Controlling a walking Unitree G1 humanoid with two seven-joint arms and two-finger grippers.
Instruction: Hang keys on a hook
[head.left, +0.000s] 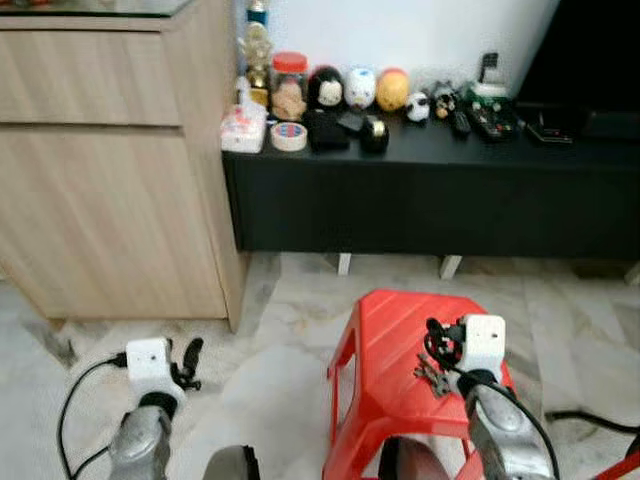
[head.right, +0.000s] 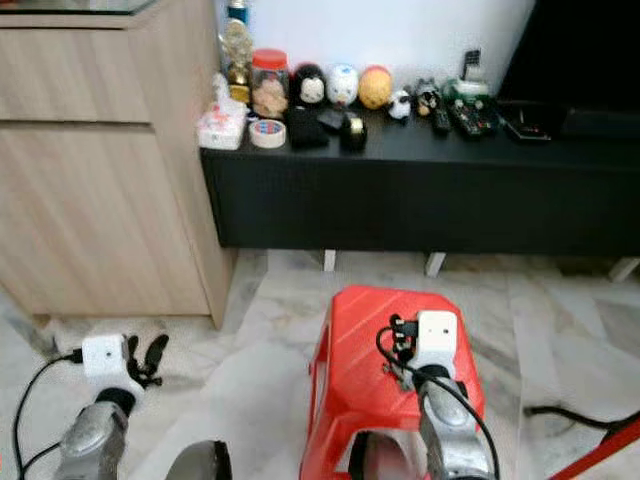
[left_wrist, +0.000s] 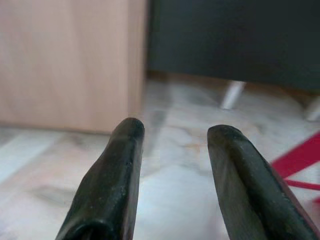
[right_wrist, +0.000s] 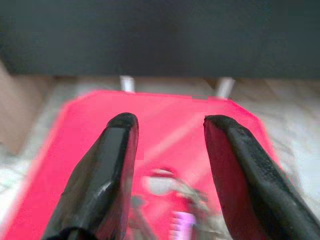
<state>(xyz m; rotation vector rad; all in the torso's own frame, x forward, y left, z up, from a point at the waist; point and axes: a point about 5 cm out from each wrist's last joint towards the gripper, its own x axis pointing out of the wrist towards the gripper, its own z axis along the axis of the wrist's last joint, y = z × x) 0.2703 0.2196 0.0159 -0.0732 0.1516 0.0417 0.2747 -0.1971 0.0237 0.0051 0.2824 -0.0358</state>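
A bunch of keys (head.left: 432, 376) lies on the top of a red plastic stool (head.left: 395, 325), near its middle. My right gripper (head.left: 438, 342) hangs just above the keys, open, with nothing between its fingers. In the right wrist view the keys (right_wrist: 172, 202) look blurred, low between the two black fingers (right_wrist: 112, 165), over the red stool top (right_wrist: 165, 107). My left gripper (head.left: 187, 362) is held low over the marble floor left of the stool, open and holding nothing. In the left wrist view its fingers (left_wrist: 112, 175) point at the floor before the cabinet.
A tall light-wood cabinet (head.left: 110, 170) stands at the left. A low black console (head.left: 430, 205) runs along the back wall, carrying figurines, a jar, a tape roll (head.left: 289, 136) and remotes. A black cable (head.left: 590, 420) lies on the floor at the right.
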